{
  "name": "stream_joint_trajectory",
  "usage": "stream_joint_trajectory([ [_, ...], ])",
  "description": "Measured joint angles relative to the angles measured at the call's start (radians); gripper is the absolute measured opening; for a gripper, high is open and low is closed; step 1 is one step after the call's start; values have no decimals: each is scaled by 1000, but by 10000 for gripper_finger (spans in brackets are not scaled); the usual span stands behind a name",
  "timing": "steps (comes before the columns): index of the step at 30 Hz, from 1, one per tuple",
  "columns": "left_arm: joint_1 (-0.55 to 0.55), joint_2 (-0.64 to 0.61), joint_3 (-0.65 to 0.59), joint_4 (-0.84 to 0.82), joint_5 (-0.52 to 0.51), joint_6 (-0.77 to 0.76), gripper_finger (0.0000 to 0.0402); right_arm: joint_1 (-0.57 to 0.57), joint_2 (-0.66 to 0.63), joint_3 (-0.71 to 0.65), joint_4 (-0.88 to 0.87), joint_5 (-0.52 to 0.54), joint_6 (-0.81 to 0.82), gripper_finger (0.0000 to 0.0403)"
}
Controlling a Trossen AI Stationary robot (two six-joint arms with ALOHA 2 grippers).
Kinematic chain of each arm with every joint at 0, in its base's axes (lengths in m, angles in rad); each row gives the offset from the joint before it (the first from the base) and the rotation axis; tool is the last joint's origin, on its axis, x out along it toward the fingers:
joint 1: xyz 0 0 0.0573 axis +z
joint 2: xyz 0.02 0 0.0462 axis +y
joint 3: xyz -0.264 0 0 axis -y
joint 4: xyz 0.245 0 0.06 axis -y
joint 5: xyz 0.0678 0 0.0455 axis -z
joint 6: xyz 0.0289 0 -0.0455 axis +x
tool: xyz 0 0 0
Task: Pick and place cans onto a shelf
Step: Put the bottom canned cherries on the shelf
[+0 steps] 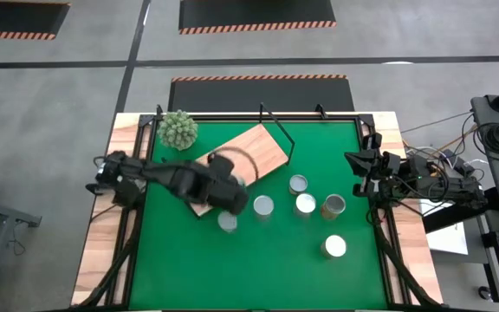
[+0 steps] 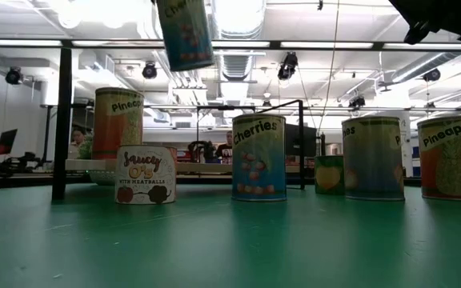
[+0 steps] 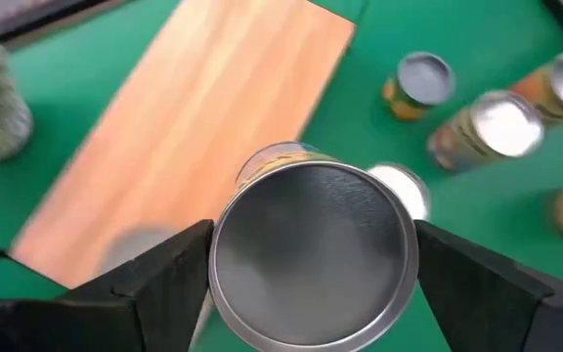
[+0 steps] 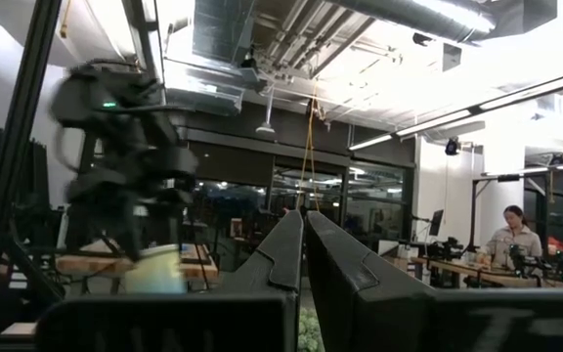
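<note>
Can (image 3: 311,254) between fingers (image 3: 164,274) above shelf (image 3: 203,117)

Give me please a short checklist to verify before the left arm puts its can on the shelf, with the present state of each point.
1. Left gripper grips a can between both fingers: ok.
2. Can lifted off the mat, seen hanging high in the low view: ok.
3. Bare wood on the shelf for the can: ok.
4. Can already directly above the shelf: cannot tell.
5. Right gripper shut and parked at the table's right edge, away from the path: ok.
6. Spiky plant stands off the board's corner: ok.
</note>
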Motion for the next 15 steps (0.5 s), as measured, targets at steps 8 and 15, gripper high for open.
stream_joint_trajectory([
  [8, 200, -8, -2, 0, 54, 253, 307, 0, 1, 0, -4, 2, 0, 9],
  [15, 336, -63, -109, -1, 129, 338, 307, 0, 1, 0, -14, 8, 0, 9],
])
